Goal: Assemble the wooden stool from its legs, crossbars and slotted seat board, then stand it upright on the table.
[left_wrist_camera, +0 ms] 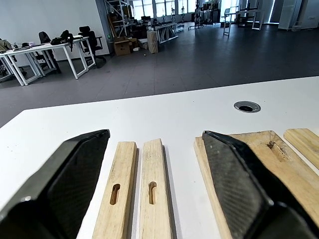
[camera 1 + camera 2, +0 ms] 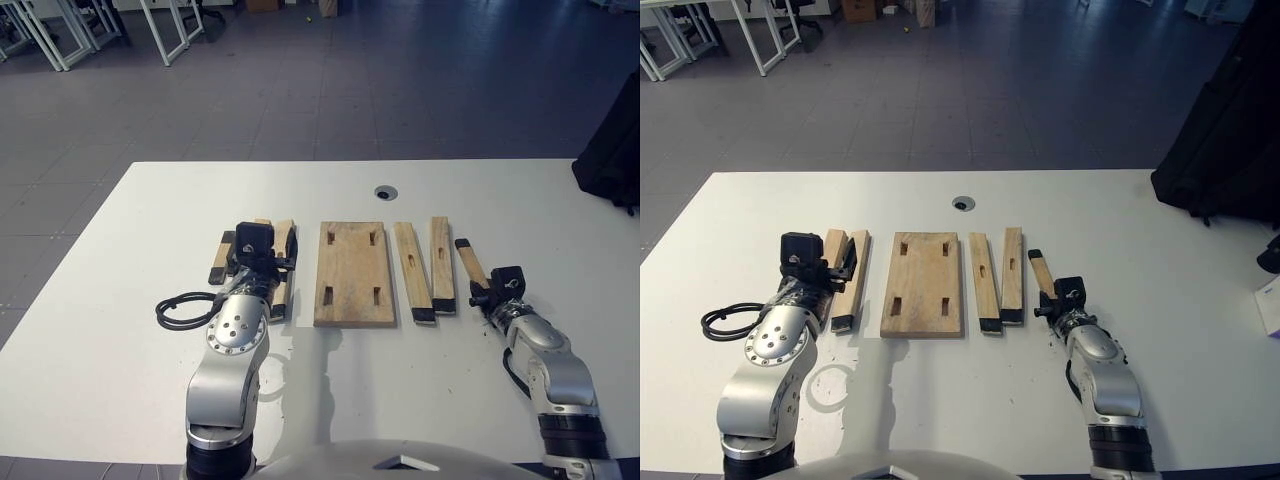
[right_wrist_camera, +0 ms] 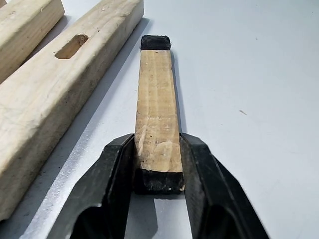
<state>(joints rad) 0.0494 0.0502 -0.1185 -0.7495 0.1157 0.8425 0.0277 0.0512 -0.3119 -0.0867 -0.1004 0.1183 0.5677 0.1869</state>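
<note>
**Barely Starting: Gripping One Crossbar, Joining Nothing Yet**

Clamping the right gripper (image 3: 157, 142) onto the black-tipped near end of a crossbar (image 3: 154, 89), with both fingers pressing against its sides. Keeping that crossbar flat on the tabletop (image 2: 130, 300), pointing straight away from the gripper.

Holding the left gripper (image 2: 258, 248) wide open and empty, hovering low over two slotted legs (image 1: 117, 189) lying side by side between its fingers.

Finding the seat board (image 2: 354, 272) lying flat between the two grippers, just inboard of the left one. Finding two more legs (image 2: 412, 270) next to each other, between the board and the held crossbar. Noticing what looks like another short bar (image 2: 220, 258) on the outer side of the left gripper, partly hidden by it. Noticing also a black cable loop (image 2: 180, 310) behind that gripper, toward the robot.

Judging the assembly as hardly begun: seeing every piece loose and apart, with no crossbar seated in a leg slot and no leg fitted into the board. Leaving all of it to do: joining crossbars to legs, fitting legs into the seat board, and standing the stool upright.
</note>
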